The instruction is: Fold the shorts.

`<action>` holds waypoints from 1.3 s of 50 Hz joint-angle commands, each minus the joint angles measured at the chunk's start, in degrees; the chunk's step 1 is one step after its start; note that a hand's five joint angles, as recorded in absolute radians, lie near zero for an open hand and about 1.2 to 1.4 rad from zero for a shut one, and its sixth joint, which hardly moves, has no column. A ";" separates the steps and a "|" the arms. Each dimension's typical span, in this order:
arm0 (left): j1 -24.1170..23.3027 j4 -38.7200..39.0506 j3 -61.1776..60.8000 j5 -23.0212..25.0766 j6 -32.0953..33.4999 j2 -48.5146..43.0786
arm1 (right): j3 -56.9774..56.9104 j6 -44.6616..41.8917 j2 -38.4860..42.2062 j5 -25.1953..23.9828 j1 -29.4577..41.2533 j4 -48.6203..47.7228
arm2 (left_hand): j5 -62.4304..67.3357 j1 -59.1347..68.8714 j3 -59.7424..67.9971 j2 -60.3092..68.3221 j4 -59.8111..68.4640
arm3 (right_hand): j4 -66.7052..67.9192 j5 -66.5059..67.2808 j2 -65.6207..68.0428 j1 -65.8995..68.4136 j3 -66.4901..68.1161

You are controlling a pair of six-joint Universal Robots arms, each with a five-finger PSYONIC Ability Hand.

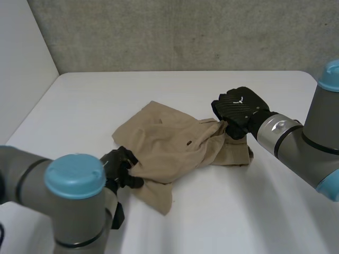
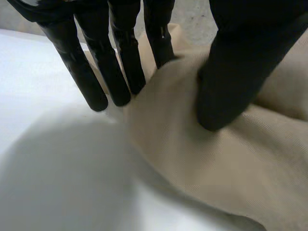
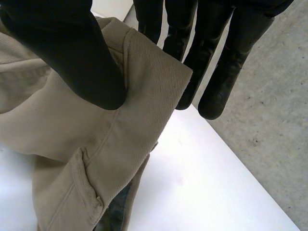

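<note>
The tan shorts (image 1: 169, 143) lie crumpled in the middle of the white table (image 1: 79, 100). My left hand (image 1: 117, 161) is at their near left edge. In the left wrist view its thumb (image 2: 236, 72) presses down on the cloth (image 2: 216, 159), one finger goes under the edge, and the other fingers (image 2: 96, 91) reach the table beside it. My right hand (image 1: 241, 108) holds the shorts' right end, lifted a little off the table. There the thumb (image 3: 72, 53) pinches the waistband corner (image 3: 144, 72) against the fingers (image 3: 221, 82).
A grey wall runs along the table's far edge and a pale wall along its left side. Bare tabletop surrounds the shorts on all sides. My left arm reaches in from the near left corner, my right arm from the right side.
</note>
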 commanded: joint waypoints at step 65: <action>11.97 -1.13 79.32 14.04 52.03 -32.66 | -33.40 3.80 27.04 14.09 2.56 -24.26 | -37.44 -39.03 -37.96 -38.12 -38.08 | -58.25 -54.95 -57.43 -44.89 -57.24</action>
